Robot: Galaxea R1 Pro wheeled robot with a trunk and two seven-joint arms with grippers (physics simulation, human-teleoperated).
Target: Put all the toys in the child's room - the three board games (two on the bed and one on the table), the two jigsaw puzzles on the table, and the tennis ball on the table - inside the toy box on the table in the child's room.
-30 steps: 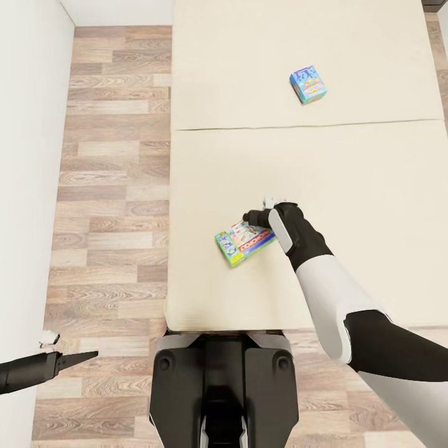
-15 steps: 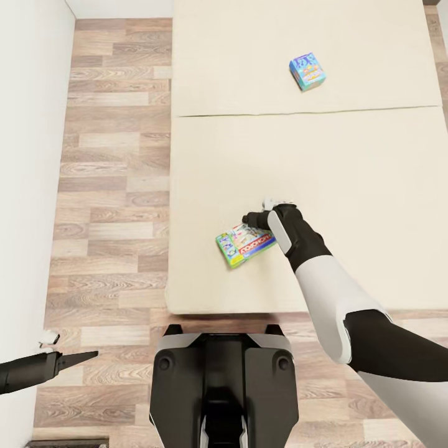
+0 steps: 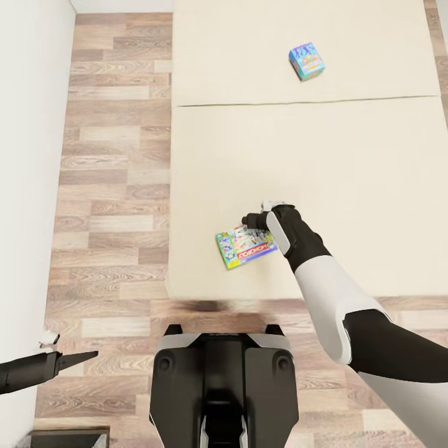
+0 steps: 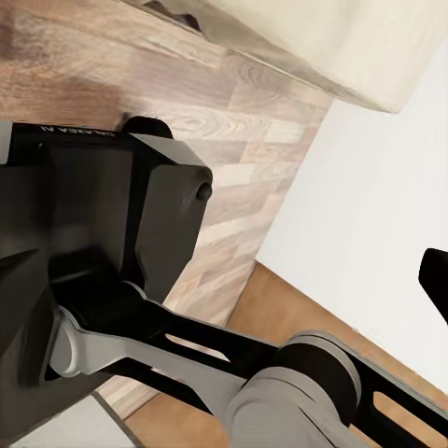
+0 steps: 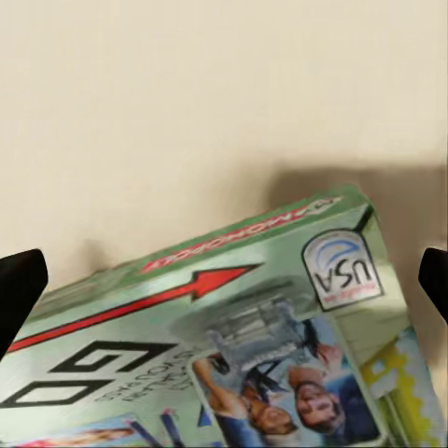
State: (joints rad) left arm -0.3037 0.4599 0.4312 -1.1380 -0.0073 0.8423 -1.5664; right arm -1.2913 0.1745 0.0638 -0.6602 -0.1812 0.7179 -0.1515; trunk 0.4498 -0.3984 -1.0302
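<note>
**Right gripper at the near board game by the bed's front edge**

Head view: the right gripper (image 3: 254,220) sits at the far edge of a Monopoly board game (image 3: 245,246), near the front edge of the beige bed. The black wrist covers the fingers, so whether the jaws close on the box cannot be told. A second, blue board game (image 3: 307,61) rests well apart, beyond the seam in the mattress. The left gripper (image 3: 78,358) hangs low over the wood floor (image 3: 112,186) beside the white wall (image 3: 28,155), its fingers wide open. The robot's dark base (image 3: 222,386) fills the lower centre, and a dark object at the bottom left corner is cut off by the frame.

Right wrist view: the Monopoly lid (image 5: 233,345) lies close under the camera, cropped at the frame; two black fingertips (image 5: 21,289) stand wide apart at opposite edges, with the box between them.
</note>
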